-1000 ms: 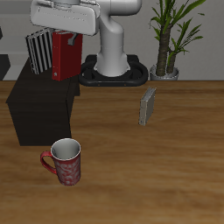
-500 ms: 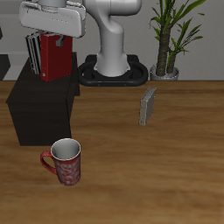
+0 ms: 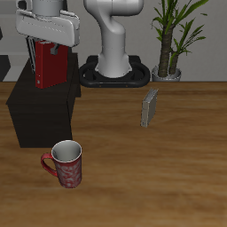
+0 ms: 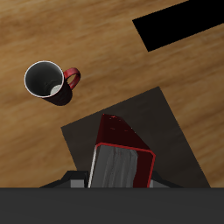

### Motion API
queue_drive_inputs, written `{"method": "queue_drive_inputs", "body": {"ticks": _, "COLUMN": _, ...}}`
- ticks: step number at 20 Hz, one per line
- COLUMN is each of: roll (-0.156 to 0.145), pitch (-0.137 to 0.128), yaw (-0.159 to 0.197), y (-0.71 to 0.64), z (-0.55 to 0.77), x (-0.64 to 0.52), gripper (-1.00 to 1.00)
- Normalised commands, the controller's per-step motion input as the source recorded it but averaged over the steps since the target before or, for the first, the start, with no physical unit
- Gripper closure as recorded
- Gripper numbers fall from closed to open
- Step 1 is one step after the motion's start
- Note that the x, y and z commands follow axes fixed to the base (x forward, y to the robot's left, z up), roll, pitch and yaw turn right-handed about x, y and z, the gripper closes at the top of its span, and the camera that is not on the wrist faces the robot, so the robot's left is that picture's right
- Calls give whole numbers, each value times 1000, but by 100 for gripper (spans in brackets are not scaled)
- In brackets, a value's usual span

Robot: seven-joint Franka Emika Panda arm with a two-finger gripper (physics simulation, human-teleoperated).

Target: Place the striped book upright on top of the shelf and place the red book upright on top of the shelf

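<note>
- Gripping the red book upright, the gripper has its jaws closed against the covers.
- Book hangs over the shelf, near its front edge.
- Striped book hidden.

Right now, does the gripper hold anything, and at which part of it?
Yes. The gripper holds the red book upright by its upper end, above the shelf. The fingers' exact contact cannot be seen.

Striped book hidden behind the red book; hand's fingers out of sight.
</note>
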Motion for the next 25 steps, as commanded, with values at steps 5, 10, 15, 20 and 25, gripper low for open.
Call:
{"method": "queue_drive_inputs", "body": {"ticks": 5, "roll": 44, "pitch": 34, "yaw": -47, "y": -44, "z": -193, "x": 54, "gripper": 100}}
{"method": "queue_drive_inputs", "body": {"ticks": 10, "roll": -39, "pitch": 26, "yaw": -27, "y": -138, "z": -163, "x": 30, "gripper": 100}}
{"method": "queue_drive_inputs", "body": {"ticks": 15, "roll": -50, "pitch": 36, "yaw": -37, "y": -100, "z": -127, "x": 70, "gripper": -100}}
{"method": "queue_drive_inputs", "body": {"ticks": 20, "roll": -19, "pitch": -3, "yaw": 16, "y": 68, "z": 20, "x": 13, "gripper": -100}}
{"method": "queue_drive_inputs", "body": {"ticks": 25, "roll": -6, "pitch": -7, "yaw": 35, "y": 37, "z": 88, "x": -8, "gripper": -100}}
